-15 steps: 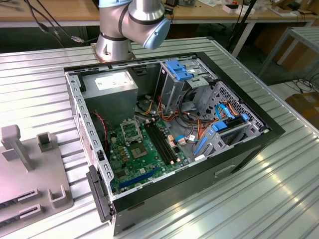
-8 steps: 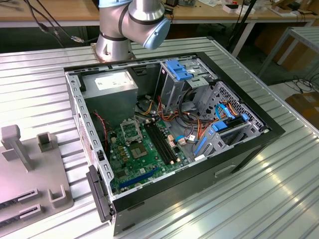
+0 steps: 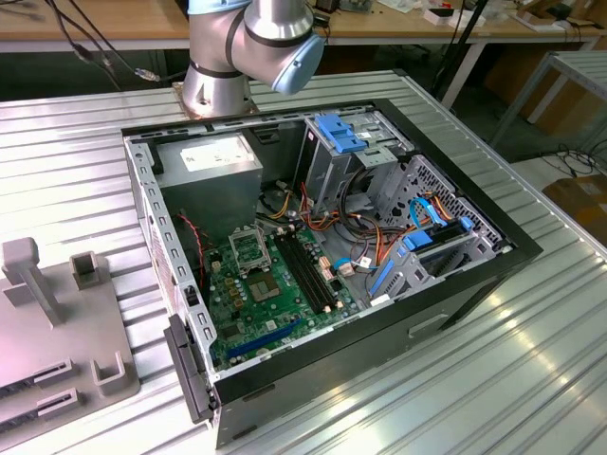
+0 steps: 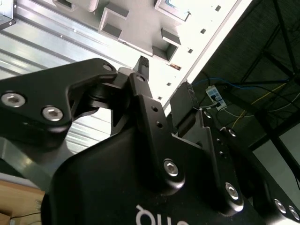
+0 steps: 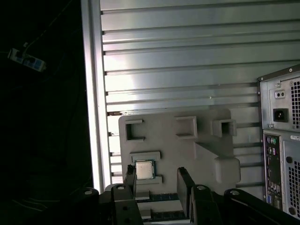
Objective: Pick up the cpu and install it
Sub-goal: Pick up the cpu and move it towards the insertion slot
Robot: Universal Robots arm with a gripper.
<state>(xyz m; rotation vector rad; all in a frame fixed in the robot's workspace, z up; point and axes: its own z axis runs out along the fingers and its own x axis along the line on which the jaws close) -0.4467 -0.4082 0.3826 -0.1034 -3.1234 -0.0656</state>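
At the exterior view's left, low in the frame, there's the grey fixture plate (image 3: 47, 346) lying flat on the ribbed metal table (image 3: 76, 152). Moving across to the middle, the computer case (image 3: 512, 248) lies on its side, wide open. Its green board (image 3: 285, 303) is exposed and the square socket frame (image 3: 248, 252) sits toward the board's upper end. Above the case, at the top of the frame, stands the arm (image 3: 251, 43).

In the first wrist view, here's the cpu (image 5: 144, 169): pale and square, seated flat in a recess of the fixture plate (image 5: 187, 154). The gripper (image 5: 158, 180) is over that plate with its fingers (image 5: 131, 180) partly open and nothing between them. The cpu lies just past one fingertip, nearer that finger than the other. How high the tips sit above it, I can't tell. The rear panel of the case (image 5: 281, 140) stands at the plate's right side.

The second wrist view shows the gripper (image 4: 163, 78) the same way: parted and empty-handed.
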